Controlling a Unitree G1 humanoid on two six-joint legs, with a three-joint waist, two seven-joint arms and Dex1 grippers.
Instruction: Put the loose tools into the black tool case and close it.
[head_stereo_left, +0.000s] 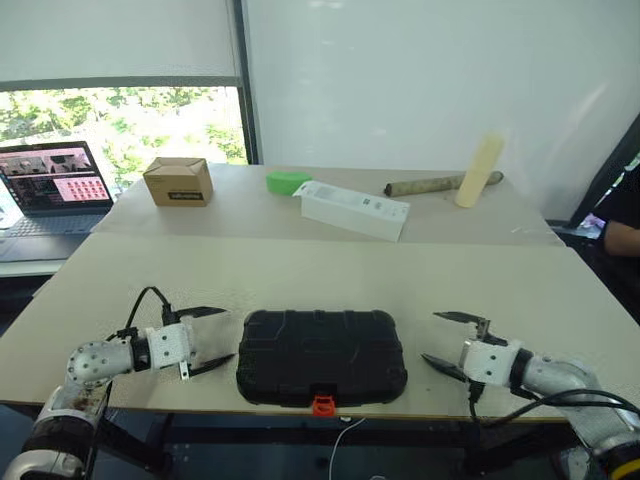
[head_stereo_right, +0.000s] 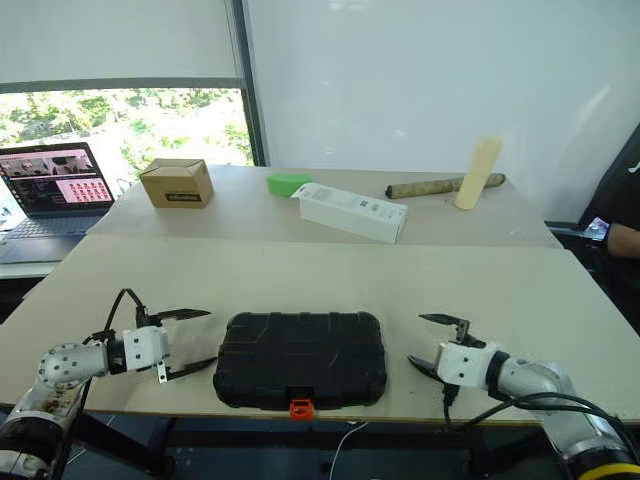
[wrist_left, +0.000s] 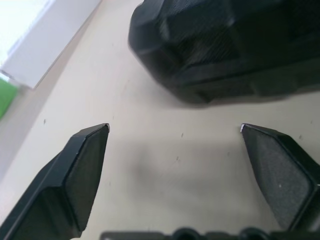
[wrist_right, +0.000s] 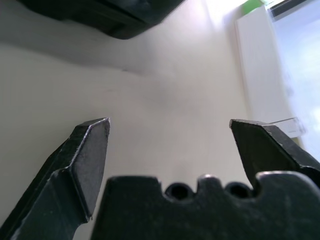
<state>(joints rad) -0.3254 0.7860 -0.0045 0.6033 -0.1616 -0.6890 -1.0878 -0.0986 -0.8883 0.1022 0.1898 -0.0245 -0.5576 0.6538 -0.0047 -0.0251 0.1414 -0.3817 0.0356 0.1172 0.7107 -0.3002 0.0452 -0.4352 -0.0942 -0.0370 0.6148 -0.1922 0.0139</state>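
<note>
The black tool case (head_stereo_left: 321, 355) lies shut near the table's front edge, its lid down and its small orange latch (head_stereo_left: 322, 405) at the front. No loose tools lie on the table; they are out of view. My left gripper (head_stereo_left: 213, 339) stands open just left of the case, a short gap away, with nothing between its fingers. On the case's right side, a bit farther off, my right gripper (head_stereo_left: 442, 342) is open and empty too. The left wrist view has a corner of the case (wrist_left: 225, 45) ahead of the spread fingers.
On the far table lie a long white box (head_stereo_left: 354, 209), a green object (head_stereo_left: 288, 182), a cardboard box (head_stereo_left: 178, 181), a brown roll (head_stereo_left: 425, 185) and a pale upright cylinder (head_stereo_left: 479, 171). A laptop (head_stereo_left: 52, 187) sits at the far left. A person's arm (head_stereo_left: 620, 237) shows at the right edge.
</note>
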